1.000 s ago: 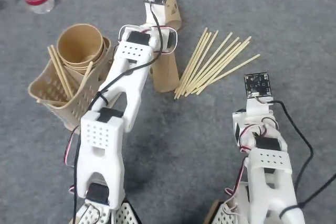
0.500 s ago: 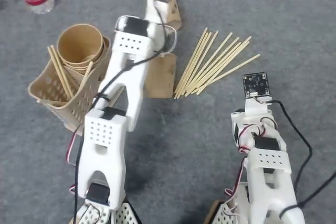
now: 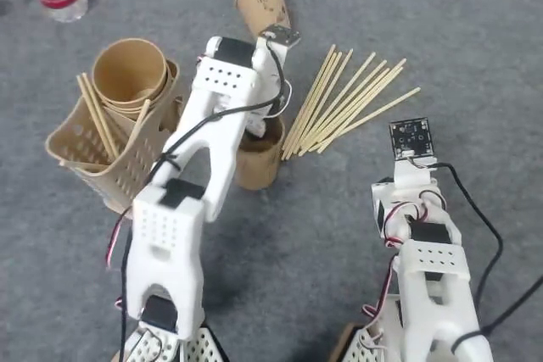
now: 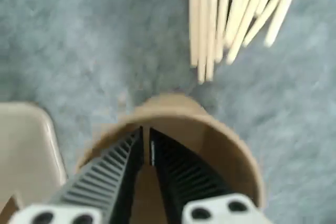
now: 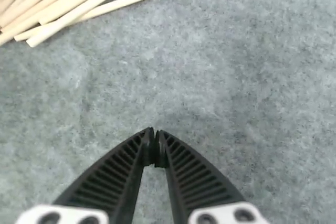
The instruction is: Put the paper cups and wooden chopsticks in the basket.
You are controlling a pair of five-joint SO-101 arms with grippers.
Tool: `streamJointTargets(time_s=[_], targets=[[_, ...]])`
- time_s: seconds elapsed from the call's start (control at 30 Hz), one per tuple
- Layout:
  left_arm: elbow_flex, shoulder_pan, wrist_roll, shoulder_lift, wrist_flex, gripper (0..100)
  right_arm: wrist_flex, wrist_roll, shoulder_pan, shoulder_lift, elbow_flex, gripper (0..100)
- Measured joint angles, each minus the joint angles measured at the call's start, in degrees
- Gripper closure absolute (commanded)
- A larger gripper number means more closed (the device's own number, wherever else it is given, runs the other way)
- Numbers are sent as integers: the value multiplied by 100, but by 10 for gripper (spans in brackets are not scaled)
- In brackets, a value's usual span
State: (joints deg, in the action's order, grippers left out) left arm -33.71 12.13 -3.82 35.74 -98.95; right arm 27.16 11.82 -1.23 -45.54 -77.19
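Left wrist view: the left jaws are shut inside the mouth of a cup [image 4: 210,150], which stands on the bench [image 3: 475,48] just right of the basket [image 3: 85,158]. So thin a grip may let it swing or slip on the lift, or snag the sticks [image 3: 96,116] in the basket. The right jaws are pressed together over bare bench. Cups: one standing, one lying far [image 3: 259,6], at least two nested in the basket [image 3: 127,69]. Sticks: three in the basket, about ten loose [image 3: 339,103] (too overlapped to be sure).

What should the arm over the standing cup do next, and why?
Probably open its jaws, so that it can then grip a cup for the basket: the left end effector is shut inside the cup's mouth, and the basket beside it already holds other cups.
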Motion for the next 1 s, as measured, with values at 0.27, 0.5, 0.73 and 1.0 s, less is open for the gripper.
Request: streamJointTargets(time_s=[0.27, 0.5, 0.73, 1.0], targets=[[1811, 343, -589, -2224, 0, 987, 0, 0, 18, 0, 0, 991], [2066, 185, -615, -3525, 0, 859, 0, 0, 18, 0, -18, 991], [2549, -316, -527, -3921, -26, 852, -44, 0, 18, 0, -18, 991], [3771, -545, -70, -3921, 1055, 852, -44, 0, 18, 0, -53, 991]])
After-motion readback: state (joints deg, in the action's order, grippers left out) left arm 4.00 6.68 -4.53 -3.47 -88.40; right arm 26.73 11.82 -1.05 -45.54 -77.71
